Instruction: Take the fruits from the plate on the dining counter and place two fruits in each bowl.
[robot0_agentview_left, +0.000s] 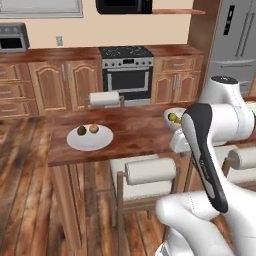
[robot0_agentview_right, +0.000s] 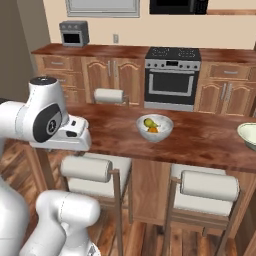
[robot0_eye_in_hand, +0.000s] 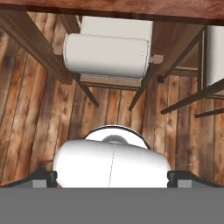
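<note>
Dark reddish wood runs across both base views — that's the dining counter (robot0_agentview_left: 135, 135), and the job is half done on it. On the plate (robot0_agentview_left: 90, 142) at the counter's left end two fruits are left, a dark olive-brown one (robot0_agentview_left: 81, 131) just beside a tan-orange one (robot0_agentview_left: 93, 128). One bowl (robot0_agentview_right: 155, 127) near the middle already holds its pair, the pear (robot0_agentview_right: 149, 122) and the orange (robot0_agentview_right: 153, 130), while the second bowl (robot0_agentview_right: 248, 135) sits well apart at the far right edge, its inside too cropped to judge. The gripper (robot0_eye_in_hand: 112, 176) hangs above counter level with its jaws spread wide and nothing between them, looking down at a white-cushioned stool (robot0_eye_in_hand: 107, 54) and the plank floor (robot0_eye_in_hand: 26, 118). So it looks like the step between deliveries — the next move calls for bringing the hand over the counter, swinging left over the plate, and coming down on one of the two close-set fruits without nudging its neighbour.
</note>
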